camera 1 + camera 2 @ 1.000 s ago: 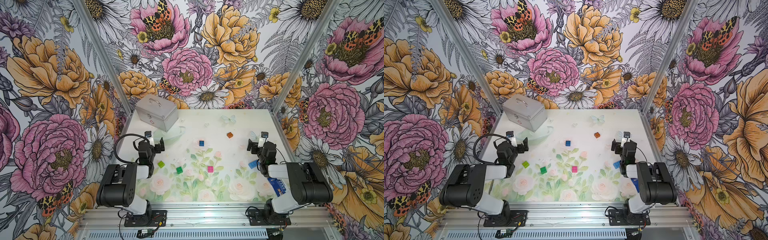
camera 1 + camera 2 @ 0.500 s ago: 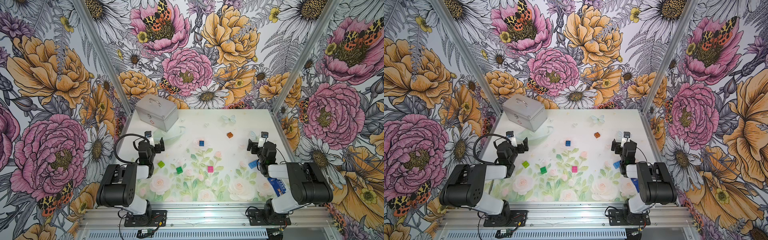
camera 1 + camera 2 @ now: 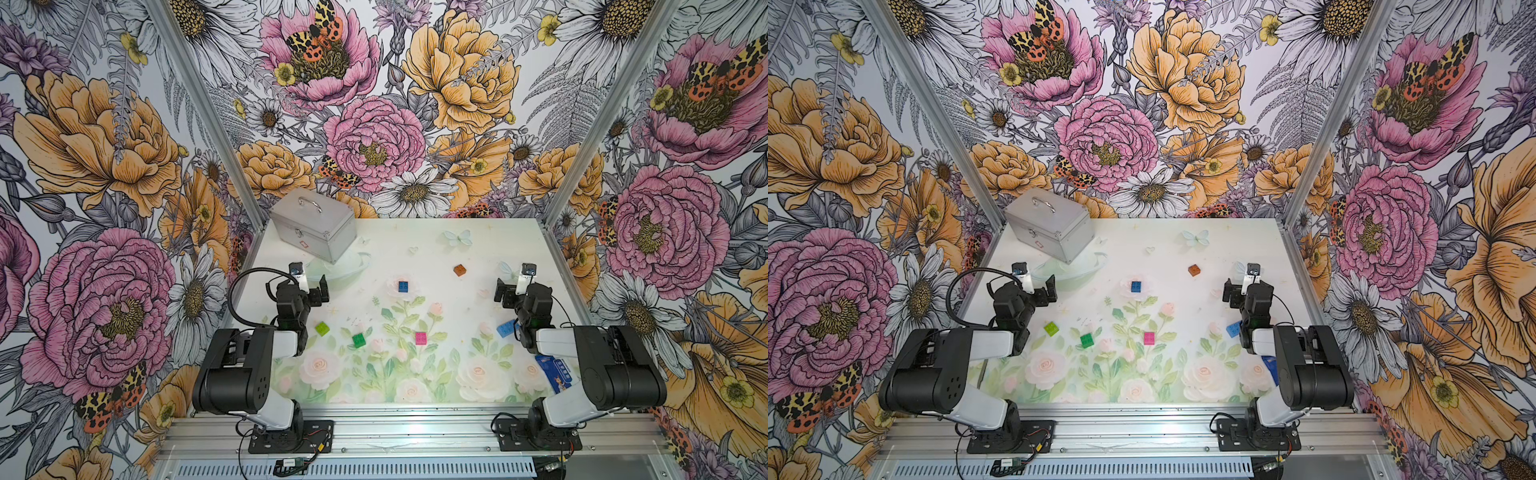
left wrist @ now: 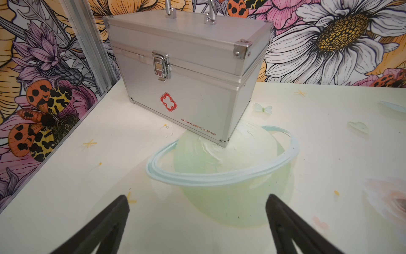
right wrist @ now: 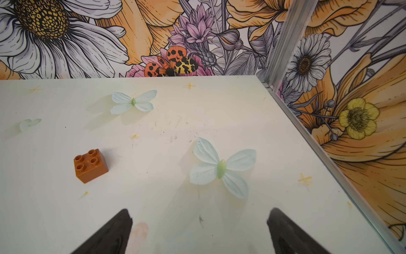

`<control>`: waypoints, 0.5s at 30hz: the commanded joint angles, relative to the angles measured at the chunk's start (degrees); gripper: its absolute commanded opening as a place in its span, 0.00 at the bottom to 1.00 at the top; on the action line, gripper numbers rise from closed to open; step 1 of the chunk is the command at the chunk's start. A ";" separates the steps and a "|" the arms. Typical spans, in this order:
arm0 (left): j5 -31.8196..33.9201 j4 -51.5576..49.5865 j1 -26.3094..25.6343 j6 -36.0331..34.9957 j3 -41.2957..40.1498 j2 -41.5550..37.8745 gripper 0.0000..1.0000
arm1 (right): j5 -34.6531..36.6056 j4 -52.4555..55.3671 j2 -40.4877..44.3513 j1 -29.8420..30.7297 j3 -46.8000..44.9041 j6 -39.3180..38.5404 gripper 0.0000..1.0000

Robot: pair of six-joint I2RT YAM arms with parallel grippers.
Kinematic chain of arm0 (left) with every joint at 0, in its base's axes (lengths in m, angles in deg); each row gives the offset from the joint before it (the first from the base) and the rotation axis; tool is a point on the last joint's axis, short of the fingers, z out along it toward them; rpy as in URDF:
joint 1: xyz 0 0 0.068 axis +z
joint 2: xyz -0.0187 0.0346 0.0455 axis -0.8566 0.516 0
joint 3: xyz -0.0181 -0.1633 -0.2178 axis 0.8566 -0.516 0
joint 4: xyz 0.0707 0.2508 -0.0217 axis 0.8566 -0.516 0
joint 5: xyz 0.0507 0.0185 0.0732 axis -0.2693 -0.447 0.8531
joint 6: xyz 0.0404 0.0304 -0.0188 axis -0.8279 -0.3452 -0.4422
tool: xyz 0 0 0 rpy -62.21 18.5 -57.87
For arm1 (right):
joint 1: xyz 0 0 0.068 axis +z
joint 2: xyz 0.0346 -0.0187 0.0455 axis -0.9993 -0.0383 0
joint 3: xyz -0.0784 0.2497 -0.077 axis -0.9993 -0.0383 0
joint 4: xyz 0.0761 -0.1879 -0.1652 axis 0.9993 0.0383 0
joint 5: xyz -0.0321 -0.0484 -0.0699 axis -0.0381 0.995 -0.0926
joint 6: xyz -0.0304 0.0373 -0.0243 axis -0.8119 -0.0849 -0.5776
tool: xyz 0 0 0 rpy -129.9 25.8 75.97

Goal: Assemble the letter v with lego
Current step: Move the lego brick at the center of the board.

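Observation:
Lego bricks lie apart on the flowered mat in both top views: brown [image 3: 459, 270] at the back, dark blue [image 3: 402, 286] in the middle, lime [image 3: 322, 328], green [image 3: 359, 340] and pink [image 3: 421, 338] in a row nearer the front, light blue [image 3: 506, 329] beside the right arm. No letter v is in view. My left gripper [image 3: 306, 289] hovers left of the bricks, open and empty [image 4: 196, 204]. My right gripper [image 3: 517, 291] stands open and empty [image 5: 200, 216], with the brown brick [image 5: 91, 166] ahead of it and apart.
A silver metal case [image 3: 313, 224] stands at the back left, right ahead of the left gripper [image 4: 186, 77]. A flat blue packet [image 3: 555, 372] lies partly under the right arm. Flowered walls with metal posts close in the table on three sides.

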 commanded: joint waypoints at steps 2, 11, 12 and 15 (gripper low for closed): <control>8.11 -6.87 -1.20 1.14 3.09 -4.14 0.99 | 11.77 33.69 11.91 1.42 15.09 13.13 0.99; 7.25 -63.83 -0.25 31.97 23.51 -15.65 0.99 | 1.51 62.04 20.95 4.93 17.59 31.05 0.99; 2.79 -63.83 -0.21 31.75 23.17 -15.72 0.99 | 2.08 64.19 21.09 6.23 16.77 33.40 0.99; 0.94 -63.95 -5.17 28.66 22.61 -16.86 0.99 | 1.83 68.58 21.29 9.47 13.87 37.21 0.99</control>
